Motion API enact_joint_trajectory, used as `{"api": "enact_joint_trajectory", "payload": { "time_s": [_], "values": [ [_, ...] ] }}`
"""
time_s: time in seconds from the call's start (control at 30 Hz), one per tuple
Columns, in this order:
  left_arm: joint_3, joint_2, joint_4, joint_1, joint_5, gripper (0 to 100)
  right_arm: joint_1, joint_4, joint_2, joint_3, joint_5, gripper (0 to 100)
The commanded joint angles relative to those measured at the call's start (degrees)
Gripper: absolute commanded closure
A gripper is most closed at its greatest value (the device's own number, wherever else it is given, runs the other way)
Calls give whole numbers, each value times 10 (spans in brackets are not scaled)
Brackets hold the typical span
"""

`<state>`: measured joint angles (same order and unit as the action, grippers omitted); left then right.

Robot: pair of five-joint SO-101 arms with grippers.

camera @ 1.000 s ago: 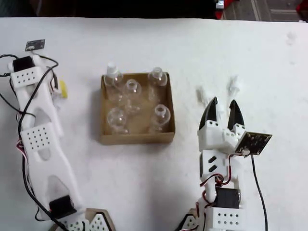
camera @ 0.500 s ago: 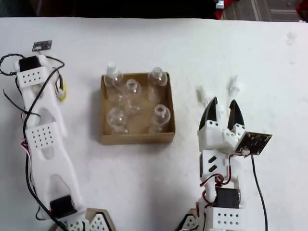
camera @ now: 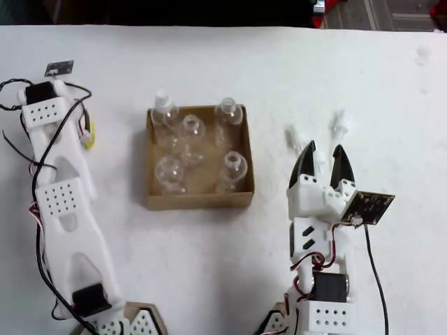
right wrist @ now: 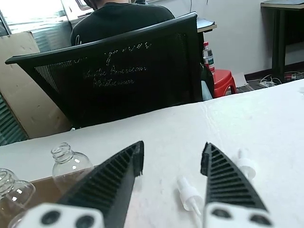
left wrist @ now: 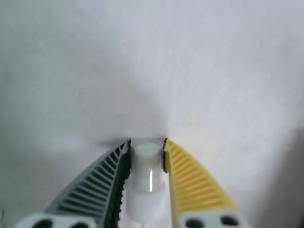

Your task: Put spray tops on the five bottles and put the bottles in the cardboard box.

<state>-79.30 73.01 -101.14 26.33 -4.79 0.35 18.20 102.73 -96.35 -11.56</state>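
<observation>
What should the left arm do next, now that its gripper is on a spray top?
Probably lift the left gripper, whose jaws are shut on the spray top, and carry it toward the cardboard box. The front-left bottle in it shows an open neck with no top, so it looks like a fair first target.

The left hand (left wrist: 147, 144) has a white spray top (left wrist: 146, 183) pinched between its ribbed fingers. The grey finger (left wrist: 97, 190) and the yellow finger (left wrist: 190, 185) press against either side of it, over the plain white tabletop (left wrist: 152, 61).
</observation>
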Motion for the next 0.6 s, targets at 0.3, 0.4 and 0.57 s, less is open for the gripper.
{"api": "enact_joint_trajectory", "payload": {
  "time_s": [0.3, 0.4, 0.57],
  "values": [
    [1, -188, -15, 11, 39, 980, -2, 1, 1, -5, 10, 822],
    [97, -245, -15, 5, 39, 980, -2, 1, 1, -5, 10, 822],
    [336, -421, -14, -44, 37, 980, -2, 1, 1, -5, 10, 822]
  ]
}}
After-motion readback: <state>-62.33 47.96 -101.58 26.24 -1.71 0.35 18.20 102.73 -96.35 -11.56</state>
